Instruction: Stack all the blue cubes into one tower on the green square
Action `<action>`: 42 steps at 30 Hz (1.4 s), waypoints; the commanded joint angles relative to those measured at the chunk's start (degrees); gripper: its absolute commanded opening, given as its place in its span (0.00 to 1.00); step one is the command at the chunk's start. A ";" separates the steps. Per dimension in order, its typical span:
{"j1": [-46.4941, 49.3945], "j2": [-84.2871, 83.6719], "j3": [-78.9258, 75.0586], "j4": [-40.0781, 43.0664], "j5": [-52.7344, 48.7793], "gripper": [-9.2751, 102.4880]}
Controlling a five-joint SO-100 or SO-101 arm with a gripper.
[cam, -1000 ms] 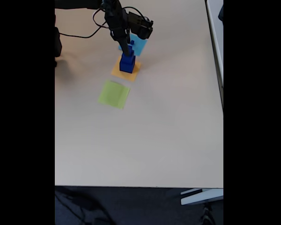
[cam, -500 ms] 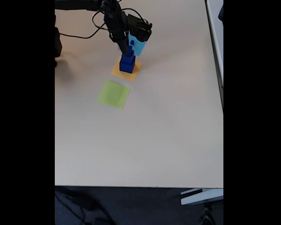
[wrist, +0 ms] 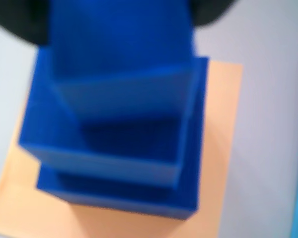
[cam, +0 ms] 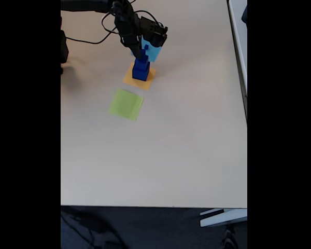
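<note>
Three blue cubes form a stepped tower (cam: 140,70) on the orange-yellow square (cam: 147,80), not on the green square (cam: 126,104), which lies bare to the lower left. In the wrist view the large cube (wrist: 191,148) is at the bottom, the medium cube (wrist: 109,148) sits on it, and the small cube (wrist: 119,44) is on top. My gripper (cam: 143,52) comes down from above and is shut on the small cube, whose dark fingers (wrist: 15,20) flank it. Blur hides whether the small cube still touches the medium one.
A light blue paper square (cam: 155,51) lies just behind the tower, partly under the arm. Black cables (cam: 93,37) trail at the back left. The beige table (cam: 171,155) ends at a front edge, with a table gap on the right.
The arm has barely moved over the tower, and the small cube has not visibly risen. The lower two cubes have stayed put.
</note>
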 commanded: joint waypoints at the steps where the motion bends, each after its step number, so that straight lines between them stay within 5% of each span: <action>1: 0.70 5.27 -0.35 0.09 -0.44 0.11; 42: 7.38 -0.70 -19.42 7.21 -8.17 0.08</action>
